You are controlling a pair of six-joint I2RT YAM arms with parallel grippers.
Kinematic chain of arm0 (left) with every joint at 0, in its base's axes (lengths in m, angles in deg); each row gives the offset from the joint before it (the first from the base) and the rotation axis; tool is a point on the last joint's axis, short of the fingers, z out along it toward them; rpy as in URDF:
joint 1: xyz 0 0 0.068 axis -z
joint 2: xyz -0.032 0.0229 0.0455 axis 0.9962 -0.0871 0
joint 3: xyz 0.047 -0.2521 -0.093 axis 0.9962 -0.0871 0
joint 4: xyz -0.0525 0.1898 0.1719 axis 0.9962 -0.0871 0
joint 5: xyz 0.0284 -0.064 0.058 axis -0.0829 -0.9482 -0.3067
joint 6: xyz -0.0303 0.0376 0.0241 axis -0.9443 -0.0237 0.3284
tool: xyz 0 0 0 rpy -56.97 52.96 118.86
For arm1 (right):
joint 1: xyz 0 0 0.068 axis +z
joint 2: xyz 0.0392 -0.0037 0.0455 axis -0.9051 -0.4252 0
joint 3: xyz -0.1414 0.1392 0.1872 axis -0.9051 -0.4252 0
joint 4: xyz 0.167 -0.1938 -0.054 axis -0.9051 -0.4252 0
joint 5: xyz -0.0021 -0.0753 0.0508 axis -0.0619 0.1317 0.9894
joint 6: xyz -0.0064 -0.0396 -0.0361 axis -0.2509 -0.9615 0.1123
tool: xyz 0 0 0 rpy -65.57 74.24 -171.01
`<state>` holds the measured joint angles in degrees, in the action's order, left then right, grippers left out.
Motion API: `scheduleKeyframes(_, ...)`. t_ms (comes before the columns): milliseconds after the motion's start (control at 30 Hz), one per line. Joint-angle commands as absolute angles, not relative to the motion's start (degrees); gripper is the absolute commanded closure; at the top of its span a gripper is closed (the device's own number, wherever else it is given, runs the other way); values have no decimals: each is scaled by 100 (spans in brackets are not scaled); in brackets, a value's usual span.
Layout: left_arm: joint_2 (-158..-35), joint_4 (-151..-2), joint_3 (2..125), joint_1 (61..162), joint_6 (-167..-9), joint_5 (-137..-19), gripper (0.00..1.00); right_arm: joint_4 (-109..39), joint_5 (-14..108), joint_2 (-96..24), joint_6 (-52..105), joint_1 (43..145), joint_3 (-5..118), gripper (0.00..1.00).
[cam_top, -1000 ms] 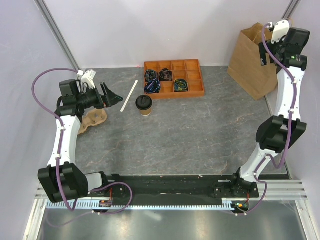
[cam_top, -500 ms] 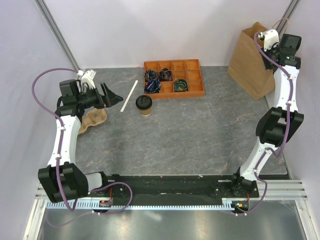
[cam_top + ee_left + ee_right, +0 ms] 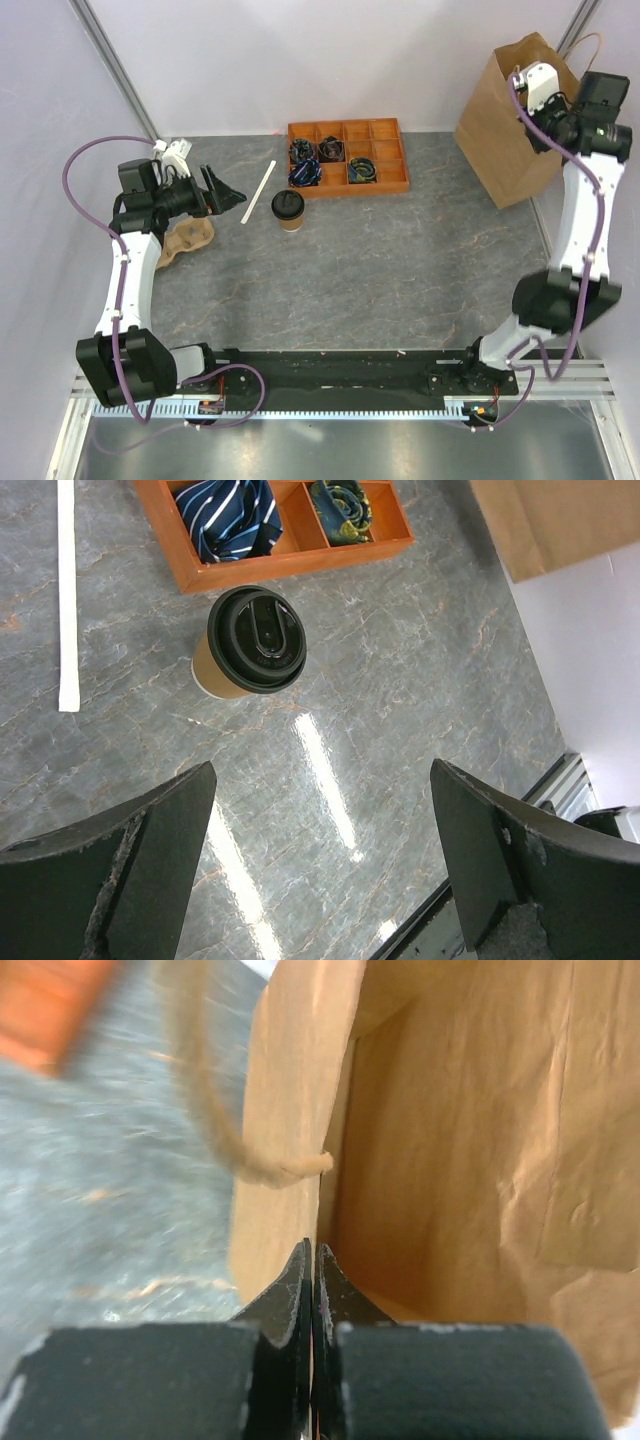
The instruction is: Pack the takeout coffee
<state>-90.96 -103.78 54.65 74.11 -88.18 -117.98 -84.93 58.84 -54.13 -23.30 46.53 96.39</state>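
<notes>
The takeout coffee (image 3: 288, 210), a small brown cup with a black lid, stands upright on the table just in front of the orange tray. The left wrist view shows the cup (image 3: 255, 645) from above, ahead of my left gripper (image 3: 320, 775), which is wide open with nothing between its fingers. In the top view the left gripper (image 3: 228, 190) hovers to the left of the cup. My right gripper (image 3: 312, 1250) is shut on the top edge of the brown paper bag (image 3: 470, 1110), whose inside shows open. The bag (image 3: 505, 130) stands at the back right with the right gripper (image 3: 540, 118) at its rim.
An orange compartment tray (image 3: 345, 190) with rolled ties sits at the back centre. A white paper-wrapped straw (image 3: 258, 192) lies to the left of the cup. A tan moulded cup carrier (image 3: 190, 240) lies under the left arm. Walls close in on both sides.
My right gripper has gone from open to shut on the bag's edge, and has moved slightly inward at about the same height. The left arm and the cup have not moved.
</notes>
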Motion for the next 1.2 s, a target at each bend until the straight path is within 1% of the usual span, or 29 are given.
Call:
scheduleKeyframes(0,-8978,-10177,5644,7402,-8928,-11860,5,-9215,6787,-3687,-2990,5111,8903,100)
scheduleKeyframes(67,-9013,-10168,5662,7402,-8972,-11869,5,-9207,6787,-2942,-3096,5375,8461,100)
scheduleKeyframes(100,-9014,-10150,5671,7402,-9007,-11877,5,-9233,6779,-2728,-3070,5707,8155,100)
scheduleKeyframes(167,-9040,-10141,5697,7402,-9051,-11877,5,-9399,6866,-2307,-2956,6052,7951,100)
scheduleKeyframes(200,-9040,-10124,5706,7402,-9095,-11869,5,-9470,6910,-2217,-2860,6367,7906,100)
scheduleKeyframes(233,-9040,-10098,5715,7402,-9113,-11860,5,-9488,6945,-2156,-2737,6448,7862,100)
scheduleKeyframes(400,-9023,-10098,5802,7402,-9183,-11790,5,-9725,7349,-2286,-2358,7255,7721,100)
scheduleKeyframes(567,-8917,-10281,5855,7402,-9069,-11711,5,-9875,7332,-2542,-2331,8003,7344,100)
scheduleKeyframes(700,-8794,-10405,5812,7393,-8894,-11587,5,-9875,6781,-2480,-2603,8714,7071,100)
scheduleKeyframes(800,-8733,-10423,5750,7402,-8884,-11570,5,-9892,6533,-2410,-2849,9066,6904,100)
scheduleKeyframes(833,-8750,-10423,5741,7393,-8884,-11578,5,-9901,6402,-2384,-2920,9129,6869,96)
scheduleKeyframes(900,-8785,-10423,5750,7393,-8884,-11596,5,-9962,6287,-2366,-3113,9261,6912,80)
scheduleKeyframes(933,-8785,-10414,5759,7402,-8884,-11596,5,-9971,6251,-2366,-3157,9270,6973,47)
scheduleKeyframes(967,-8803,-10423,5759,7402,-8884,-11587,5,-9937,6216,-2383,-2940,9270,7174,30)
scheduleKeyframes(1000,-8803,-10414,5759,7402,-8876,-11605,5,-9832,6164,-2401,-2729,9270,7307,19)
scheduleKeyframes(1033,-8803,-10423,5759,7402,-8876,-11605,5,-9805,6102,-2436,-2527,9279,7456,9)
scheduleKeyframes(1067,-8803,-10423,5750,7393,-8876,-11596,5,-9804,6023,-2523,-2299,9270,7762,8)
scheduleKeyframes(1167,-8803,-10423,5732,7402,-8867,-11631,5,-9804,5900,-2446,-1595,9270,8054,8)
